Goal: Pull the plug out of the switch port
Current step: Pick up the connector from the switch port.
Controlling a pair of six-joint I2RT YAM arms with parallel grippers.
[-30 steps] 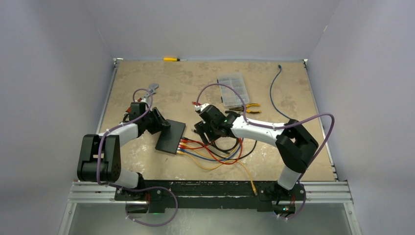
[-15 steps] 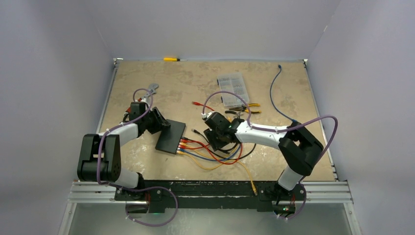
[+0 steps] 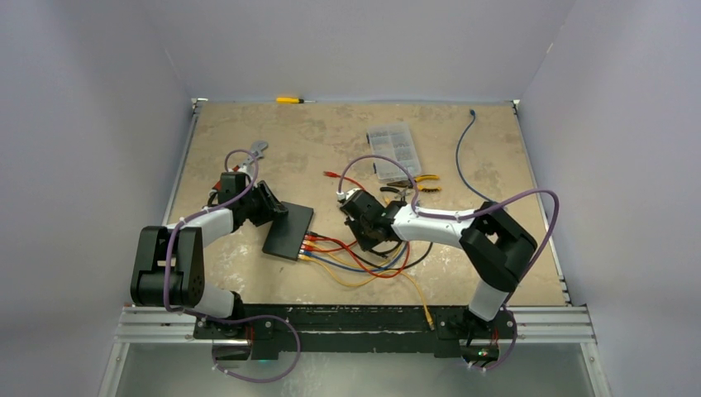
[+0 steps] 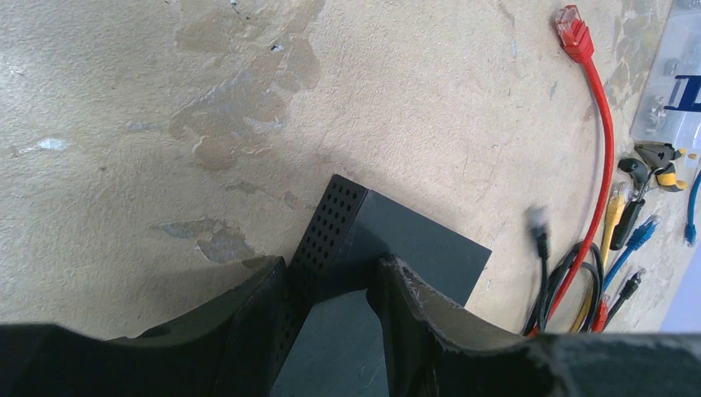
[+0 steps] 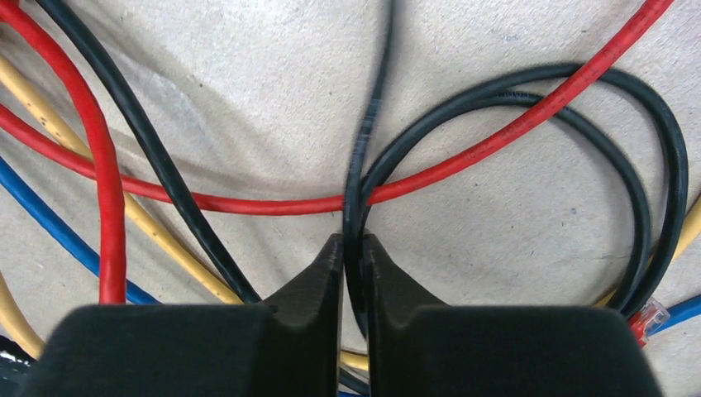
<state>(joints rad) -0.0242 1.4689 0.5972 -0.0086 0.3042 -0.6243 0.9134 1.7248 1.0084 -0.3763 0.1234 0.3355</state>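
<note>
Right wrist view: right gripper [image 5: 353, 248] clenched on a thin black round cable [image 5: 368, 141] mid-run, where it crosses a red cable [image 5: 496, 138].
Left gripper [image 4: 332, 273] clamps a corner of the flat matte-black switch box [image 4: 413, 252], which lies on the tan table [image 4: 165, 83]. Which plug this cable ends in is hard to tell. Hauling on the cord rather than the plug could strain it against a latched tab or drag the box out of the left grip.

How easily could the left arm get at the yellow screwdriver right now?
Probably not: the left gripper grips the switch, and the yellow screwdriver lies far off at the table's back edge.
</note>
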